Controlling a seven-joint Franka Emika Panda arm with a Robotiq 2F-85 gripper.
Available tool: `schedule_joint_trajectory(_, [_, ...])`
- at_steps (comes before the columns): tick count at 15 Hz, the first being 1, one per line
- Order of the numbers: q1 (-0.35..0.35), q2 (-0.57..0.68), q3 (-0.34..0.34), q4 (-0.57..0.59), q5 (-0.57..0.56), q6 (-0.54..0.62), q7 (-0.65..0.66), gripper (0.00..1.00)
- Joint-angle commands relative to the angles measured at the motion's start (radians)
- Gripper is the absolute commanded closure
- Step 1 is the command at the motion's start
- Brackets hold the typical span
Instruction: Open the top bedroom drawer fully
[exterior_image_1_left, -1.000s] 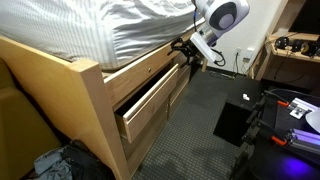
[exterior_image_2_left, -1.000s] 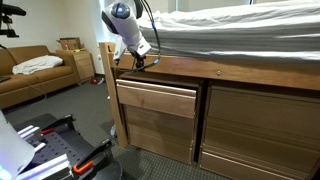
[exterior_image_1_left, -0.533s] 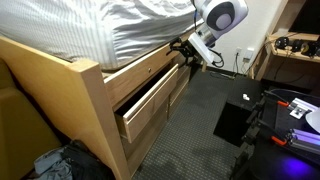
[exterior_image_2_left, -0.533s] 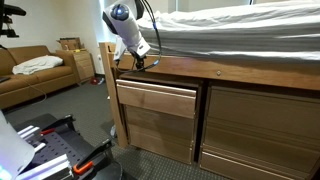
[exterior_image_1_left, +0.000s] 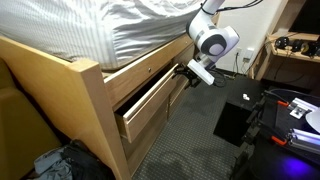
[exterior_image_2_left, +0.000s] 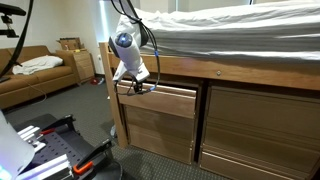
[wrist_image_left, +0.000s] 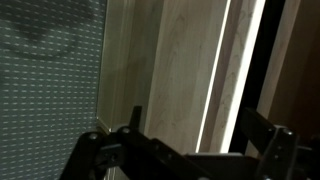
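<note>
Two fingers (wrist_image_left: 98, 152) of the gripper (wrist_image_left: 185, 155) stand wide apart in the wrist view, clamped on nothing. The pale top edge of the top bedroom drawer (wrist_image_left: 205, 70) runs up the picture from the gap between them. The drawer is only part-way out. In both exterior views the jaws hang at one end of its long front panel (exterior_image_2_left: 165, 100), right at the upper edge, and the open box reaches back from them under the bed side rail (exterior_image_2_left: 215, 68), which lies just above the jaws. The lower drawer front (exterior_image_2_left: 158, 135) sits shut below the jaws. Grey carpet (wrist_image_left: 45, 90) lies off to the outer side of one finger.

No handle or knob shows on the panel, so the likely hold is that top edge, with one finger dropped behind the panel and the other in front, then closed across the wood. The drawer looks wide, deep and thick-walled, so it is probably heavy and quite rigid, and its smooth finish may let the pads slip. Because the hold is at one end and not mid-panel, a pull could skew the box on its runners. A straight, steady draw along the slide direction seems safest.
</note>
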Motion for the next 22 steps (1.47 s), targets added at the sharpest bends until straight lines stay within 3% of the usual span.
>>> schedule_joint_trajectory(1, [0.0, 0.007, -0.002, 0.007, 0.001, 0.0, 0.0, 0.0])
schedule_joint_trajectory(2, [0.001, 0.008, -0.003, 0.011, 0.001, 0.0, 0.0, 0.0])
schedule_joint_trajectory(8, [0.092, 0.129, -0.175, 0.094, 0.439, -0.231, -0.282, 0.0])
schedule_joint_trajectory(9, [0.092, 0.085, -0.156, 0.064, 0.335, -0.184, -0.192, 0.0])
schedule_joint_trajectory(14, [0.105, 0.092, -0.162, 0.064, 0.323, -0.188, -0.19, 0.0])
schedule_joint_trajectory(22, [0.144, 0.211, -0.178, 0.17, 0.337, -0.202, -0.209, 0.0])
